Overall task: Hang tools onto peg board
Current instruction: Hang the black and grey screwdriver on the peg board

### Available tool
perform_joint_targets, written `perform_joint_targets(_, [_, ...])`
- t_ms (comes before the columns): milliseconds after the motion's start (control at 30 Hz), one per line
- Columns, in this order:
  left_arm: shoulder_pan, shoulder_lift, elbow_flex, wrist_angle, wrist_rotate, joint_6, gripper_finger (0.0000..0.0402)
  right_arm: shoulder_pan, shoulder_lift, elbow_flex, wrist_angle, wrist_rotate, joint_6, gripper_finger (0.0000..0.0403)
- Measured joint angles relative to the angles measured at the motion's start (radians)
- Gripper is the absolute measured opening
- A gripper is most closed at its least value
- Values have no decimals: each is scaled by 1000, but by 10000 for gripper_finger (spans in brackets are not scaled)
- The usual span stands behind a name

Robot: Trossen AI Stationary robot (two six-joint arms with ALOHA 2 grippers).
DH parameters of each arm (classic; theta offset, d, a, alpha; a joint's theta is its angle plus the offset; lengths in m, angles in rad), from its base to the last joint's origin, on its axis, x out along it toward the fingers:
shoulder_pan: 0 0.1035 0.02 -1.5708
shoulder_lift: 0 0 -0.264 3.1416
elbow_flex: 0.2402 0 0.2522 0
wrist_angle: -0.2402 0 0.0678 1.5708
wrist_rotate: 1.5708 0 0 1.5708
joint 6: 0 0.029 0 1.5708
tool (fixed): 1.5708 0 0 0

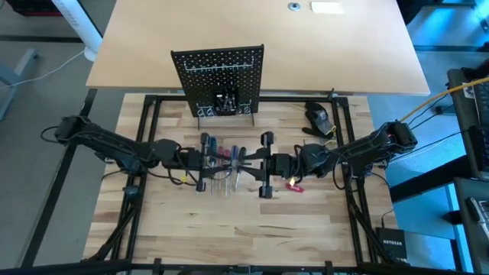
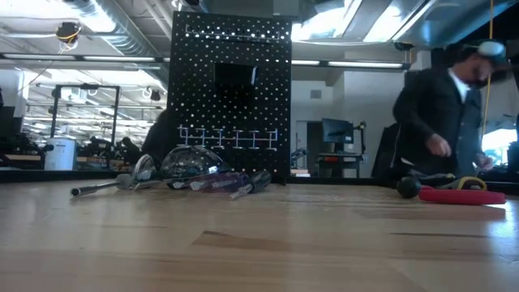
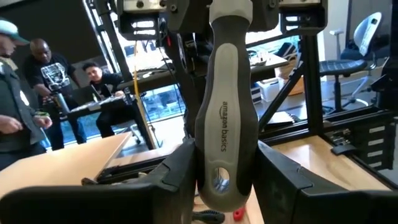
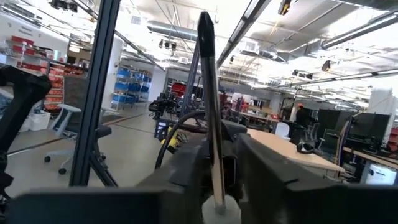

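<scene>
My left gripper [image 3: 224,180] is clamped on the grey screwdriver handle [image 3: 225,118] above mid-table, while the right gripper [image 4: 217,180] is opening around its shaft [image 4: 211,106]. Peg board [image 1: 220,80] stands behind, tools [image 1: 221,156] below. I judge the right should release fully before I carry it.

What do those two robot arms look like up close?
Both arms are dark, nearly black, jointed and slim. The left arm and right arm each end in a boxy black claw: left claw, right claw. The claw fingers are thick, flat and matte black. A yellow cable runs to the right arm, and a small yellow tag shows on the left.
</scene>
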Motion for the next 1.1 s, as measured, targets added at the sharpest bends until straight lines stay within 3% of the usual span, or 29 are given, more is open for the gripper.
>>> perform_joint_targets(167, [-7,-50,0,-81,-82,33,112,14,-16,0,-42,6,30,174])
perform_joint_targets(333, [-40,-144,0,-224,-227,114,114,52,-94,0,-178,49,32,208])
perform_joint_targets(533, [-82,-246,0,-445,-378,114,114,142,-213,0,-454,253,32,215])
perform_joint_targets(700, [-78,-276,0,-601,-423,52,116,193,-249,0,-516,395,-17,215])
perform_joint_targets(1100, [-10,-210,37,-783,-423,-51,114,159,-145,22,-542,418,-83,215])
